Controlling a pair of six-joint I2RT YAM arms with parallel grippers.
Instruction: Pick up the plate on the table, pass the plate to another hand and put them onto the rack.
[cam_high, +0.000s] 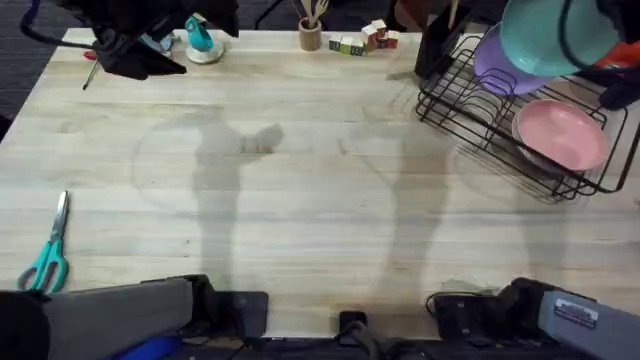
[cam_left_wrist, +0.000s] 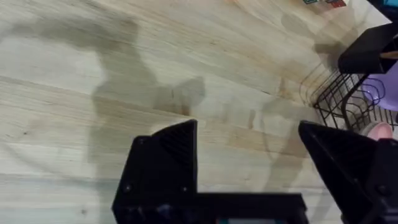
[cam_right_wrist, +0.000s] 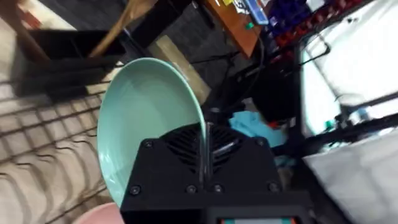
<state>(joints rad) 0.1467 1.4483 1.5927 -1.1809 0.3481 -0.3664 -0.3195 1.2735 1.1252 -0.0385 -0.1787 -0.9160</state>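
Teal plate is up in the air at the far right of the table, above the far end of the black wire dish rack, not resting in a slot. Right wrist view shows the plate edge-on btwn the fingers of the right gripper: jaws clamped on its rim, plate tilted w/ its hollow face toward one side. In the overhead the gripper itself is hard to make out behind the plate.

In the rack: purple plate standing at the far end, just below and partly behind the teal one; pink plate leaning in the near-right part of the rack. Both show at the edge of the left wrist view too, purple plate inside the wire rack.

Left gripper hangs over bare wooden table, jaws wide apart, nothing btwn them, rack off to its side.

Elsewhere: teal-handled scissors near the table's near-left edge; wooden cup w/ sticks, small colored blocks and a teal item on a small dish along the far edge.
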